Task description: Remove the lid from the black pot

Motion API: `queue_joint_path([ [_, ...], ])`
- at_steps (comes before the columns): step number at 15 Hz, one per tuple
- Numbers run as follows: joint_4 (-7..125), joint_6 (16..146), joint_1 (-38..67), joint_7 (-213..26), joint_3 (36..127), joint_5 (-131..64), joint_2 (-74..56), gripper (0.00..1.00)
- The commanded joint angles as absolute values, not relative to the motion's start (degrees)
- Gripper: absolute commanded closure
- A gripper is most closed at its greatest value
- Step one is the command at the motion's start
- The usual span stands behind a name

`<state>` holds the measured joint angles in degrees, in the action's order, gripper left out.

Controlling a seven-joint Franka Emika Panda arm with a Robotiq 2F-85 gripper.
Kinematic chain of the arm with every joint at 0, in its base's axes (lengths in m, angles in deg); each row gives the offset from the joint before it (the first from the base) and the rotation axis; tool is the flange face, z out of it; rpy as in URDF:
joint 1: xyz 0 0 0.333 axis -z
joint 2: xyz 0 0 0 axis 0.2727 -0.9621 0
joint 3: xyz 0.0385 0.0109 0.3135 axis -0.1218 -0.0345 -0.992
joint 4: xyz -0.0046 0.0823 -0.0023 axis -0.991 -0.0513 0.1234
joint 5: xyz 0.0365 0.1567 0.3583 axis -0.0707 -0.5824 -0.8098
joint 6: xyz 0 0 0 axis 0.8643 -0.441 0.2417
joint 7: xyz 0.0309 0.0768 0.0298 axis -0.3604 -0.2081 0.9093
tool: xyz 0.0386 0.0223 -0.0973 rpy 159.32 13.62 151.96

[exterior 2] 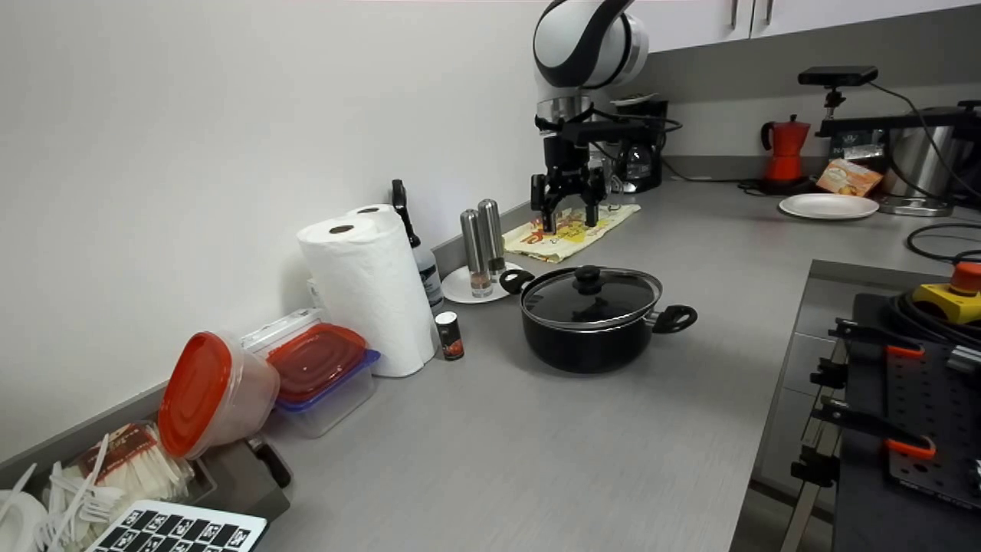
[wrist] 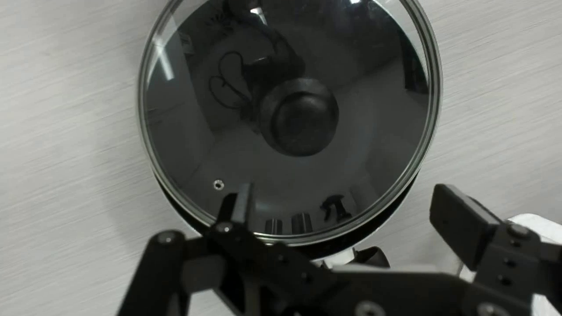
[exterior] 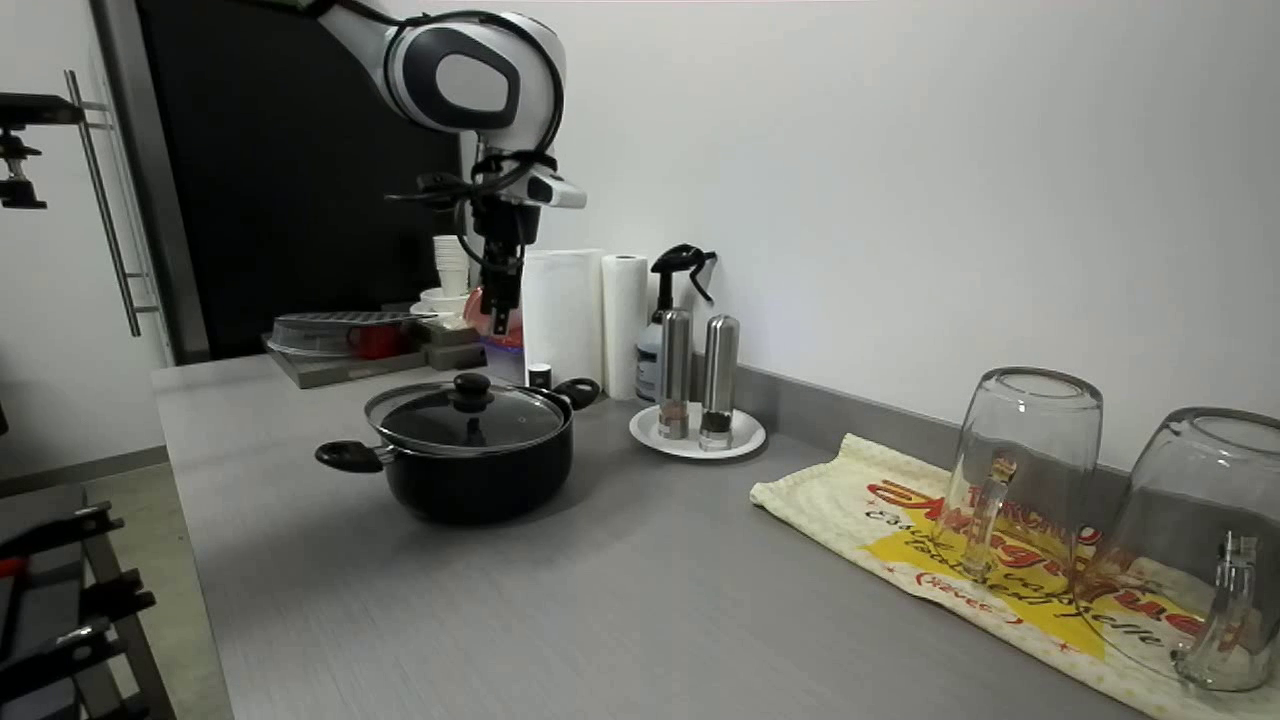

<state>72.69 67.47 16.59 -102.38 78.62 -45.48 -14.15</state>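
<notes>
A: Condition of your gripper [exterior 2: 570,218]: fingers [wrist: 461,224] spread wide, nothing held. It hangs higher than the lid [exterior 2: 617,301], apart from it.

B: Noted. Your lid sits on the pot [exterior 2: 586,349], which stands on the counter [exterior: 500,620]. In the wrist view the knob [wrist: 303,118] lies beyond the fingertips, higher in the view.

A: Surroundings. Near the pot, apart from it, you have a plate [exterior: 690,453] carrying two mills [exterior: 718,365]. The spray bottle [exterior: 648,355] stands just beside the plate, near the wall [exterior: 900,200], with paper rolls [exterior 2: 368,299] next to it.

B: Farther off: tubs [exterior 2: 318,362] on the rolls' side; on the mills' side, a towel [exterior: 840,480] bearing two mugs [exterior: 1025,430].

A: Views compared. In an exterior view you see the jar [exterior 2: 450,337] whole, just beside the rolls; in an exterior view the pot, next to its handle [exterior: 578,392], covers the jar's foot.

B: The moka pot [exterior 2: 785,153] and a second plate [exterior 2: 828,205] show in an exterior view only. Only the wrist view gives you the vent [wrist: 218,184], ringed in metal, and the mills and spray bottle mirrored in the lid.

A: There your gripper also covers part of the lid's edge and part of a pot handle. Both exterior views show you both handles.
</notes>
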Motion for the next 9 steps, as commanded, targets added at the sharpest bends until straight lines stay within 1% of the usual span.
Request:
queue_joint_path([
  [1, 72.81, 66.78, 15.31, -104.13, 78.31, -45.43, -14.68, 0.00],
  [9, 75.31, 67.19, 13.77, -106.41, 78.98, -43.02, -16.21, 0.00],
])
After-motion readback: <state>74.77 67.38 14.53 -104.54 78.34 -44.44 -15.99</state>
